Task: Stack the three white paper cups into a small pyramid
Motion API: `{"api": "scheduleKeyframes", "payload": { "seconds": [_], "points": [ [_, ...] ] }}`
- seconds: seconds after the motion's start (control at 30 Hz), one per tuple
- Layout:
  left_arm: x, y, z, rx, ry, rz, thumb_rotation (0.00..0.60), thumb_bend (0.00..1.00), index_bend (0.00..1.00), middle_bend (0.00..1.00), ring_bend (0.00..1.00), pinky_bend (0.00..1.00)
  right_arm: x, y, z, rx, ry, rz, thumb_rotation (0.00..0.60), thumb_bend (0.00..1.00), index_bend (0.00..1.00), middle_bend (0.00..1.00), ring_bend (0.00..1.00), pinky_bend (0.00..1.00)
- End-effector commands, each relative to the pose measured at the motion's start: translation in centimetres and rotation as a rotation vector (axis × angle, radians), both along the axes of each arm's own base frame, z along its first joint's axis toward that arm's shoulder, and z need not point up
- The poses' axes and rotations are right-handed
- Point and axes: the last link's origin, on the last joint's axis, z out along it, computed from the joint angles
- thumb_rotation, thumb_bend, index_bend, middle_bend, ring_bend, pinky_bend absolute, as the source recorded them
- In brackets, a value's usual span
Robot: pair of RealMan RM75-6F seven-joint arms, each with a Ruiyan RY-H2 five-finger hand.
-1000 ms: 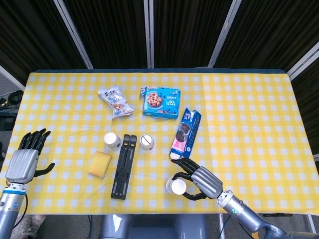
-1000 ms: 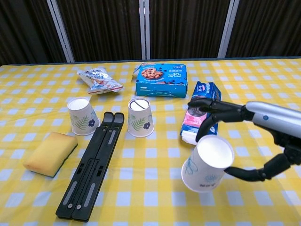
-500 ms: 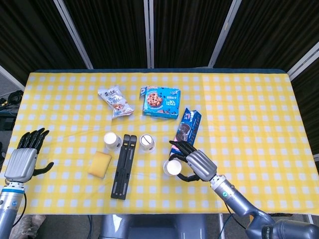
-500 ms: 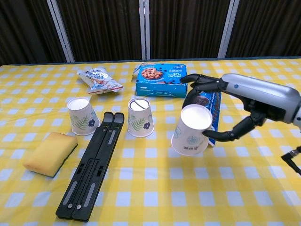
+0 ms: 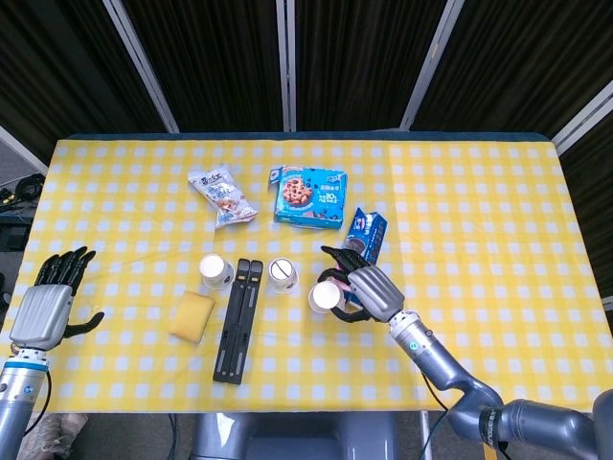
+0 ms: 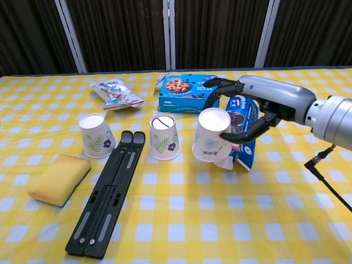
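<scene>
Cups number three, all upside down, and none is stacked yet. One cup (image 6: 210, 142) is held in the right hand (image 6: 248, 107), whose fingers curl around its far side with the thumb below; it sits right of centre in the chest view, tilted a little, its rim low over the checked tablecloth (image 6: 176, 220), though whether it touches the cloth I cannot tell. In the head view this same cup (image 5: 324, 296) shows just right of the middle cup (image 5: 283, 275). That middle cup (image 6: 164, 137) stands near the centre of the frame, and the left cup (image 6: 95, 135) stands further left; between these two lies the top end of a black folding stand (image 6: 110, 192). The left hand (image 5: 46, 305) rests at the left edge of the head view, fingers spread, holding nothing. Judging from this layout, the pyramid is barely begun: a base pair has still to be set side by side, and the third cup placed on top. The held cup and the middle cup look closest to forming that base. A yellow sponge (image 6: 58, 179), a blue cookie box (image 6: 188, 93), a snack packet (image 6: 115, 93) and a biscuit pack (image 6: 243, 132) behind the right hand lie around.
</scene>
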Motion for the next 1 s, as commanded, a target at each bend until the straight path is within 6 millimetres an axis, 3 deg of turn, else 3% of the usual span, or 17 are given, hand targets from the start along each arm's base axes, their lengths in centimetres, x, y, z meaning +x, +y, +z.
{"api": "scheduleKeyframes", "payload": {
  "seconds": [0.03, 0.57, 1.0],
  "points": [
    [0.0, 0.1, 0.0, -0.002, 0.0, 0.002, 0.6, 0.24, 0.0, 0.0, 0.0, 0.0, 0.0, -0.3, -0.2, -0.001, 0.002, -0.006, 0.6, 0.26, 0.43, 0.0, 0.0, 0.0],
    [-0.3, 0.4, -0.6, -0.032, 0.004, 0.013, 0.6, 0.24, 0.0, 0.0, 0.0, 0.0, 1.4, -3.0, -2.3, 0.011, 0.015, -0.049, 0.6, 0.26, 0.44, 0.0, 0.0, 0.0],
    [-0.5, 0.5, -0.5, -0.029, 0.004, 0.026, 0.6, 0.24, 0.0, 0.0, 0.0, 0.0, 1.1, -4.1, -3.2, 0.019, 0.03, -0.082, 0.6, 0.26, 0.44, 0.0, 0.0, 0.0]
  ]
}}
